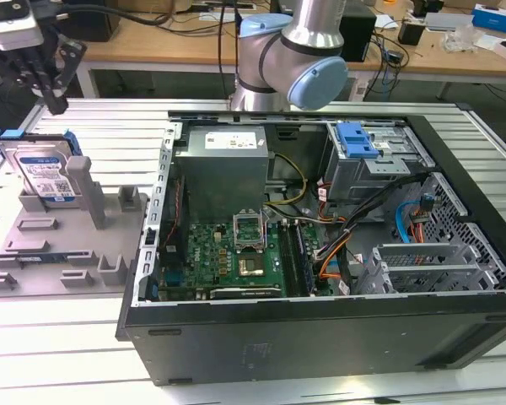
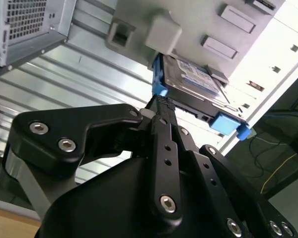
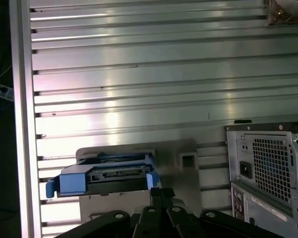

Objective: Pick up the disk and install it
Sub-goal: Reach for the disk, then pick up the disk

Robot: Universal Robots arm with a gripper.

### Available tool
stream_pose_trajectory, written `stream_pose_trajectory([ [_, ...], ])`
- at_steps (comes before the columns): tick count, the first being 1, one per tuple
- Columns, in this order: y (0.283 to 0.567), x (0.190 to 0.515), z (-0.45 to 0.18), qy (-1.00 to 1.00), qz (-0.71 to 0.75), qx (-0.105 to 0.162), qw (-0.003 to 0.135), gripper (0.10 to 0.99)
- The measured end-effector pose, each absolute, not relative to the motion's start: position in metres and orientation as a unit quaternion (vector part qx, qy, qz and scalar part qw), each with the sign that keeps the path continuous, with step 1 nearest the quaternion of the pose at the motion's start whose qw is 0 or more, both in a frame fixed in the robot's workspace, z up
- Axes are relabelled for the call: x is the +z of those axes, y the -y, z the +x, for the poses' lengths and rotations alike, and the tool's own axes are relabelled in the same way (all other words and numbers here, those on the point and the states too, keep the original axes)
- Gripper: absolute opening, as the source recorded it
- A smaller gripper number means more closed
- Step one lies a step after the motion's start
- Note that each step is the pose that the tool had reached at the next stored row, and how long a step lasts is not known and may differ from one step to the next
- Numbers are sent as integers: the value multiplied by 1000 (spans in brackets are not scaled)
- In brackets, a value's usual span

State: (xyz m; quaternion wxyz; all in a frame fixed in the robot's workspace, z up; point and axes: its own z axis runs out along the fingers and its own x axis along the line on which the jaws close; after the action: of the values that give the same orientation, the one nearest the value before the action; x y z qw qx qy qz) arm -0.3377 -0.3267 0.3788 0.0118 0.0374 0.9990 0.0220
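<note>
The disk [image 1: 42,169] is a silver hard drive with a white-and-blue label and a blue frame. It stands on edge in a slot of the grey fixture plate [image 1: 63,245] at the exterior view's left. My gripper [image 1: 57,103] hangs just above the disk's top edge, apart from it. In both wrist views the black fingers [image 2: 161,106] lie together, shut on nothing, with the disk [image 2: 193,82] a short way beyond their tips. The first wrist view shows the gripper [image 3: 162,191] beside the disk's connector edge [image 3: 107,176].
An open computer case [image 1: 320,211] lies beside the fixture, with its motherboard, power supply [image 1: 223,164] and a drive cage with a blue latch [image 1: 357,139]. Upright grey posts [image 1: 80,181] flank the disk. Everything rests on a ribbed aluminium table [image 3: 139,89]. The arm's base [image 1: 291,59] stands behind the case.
</note>
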Motion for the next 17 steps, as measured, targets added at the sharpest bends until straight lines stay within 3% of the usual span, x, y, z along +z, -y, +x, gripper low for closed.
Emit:
stream_pose_trajectory([
  [17,325,378,-348,-999,37,22,11,106],
])
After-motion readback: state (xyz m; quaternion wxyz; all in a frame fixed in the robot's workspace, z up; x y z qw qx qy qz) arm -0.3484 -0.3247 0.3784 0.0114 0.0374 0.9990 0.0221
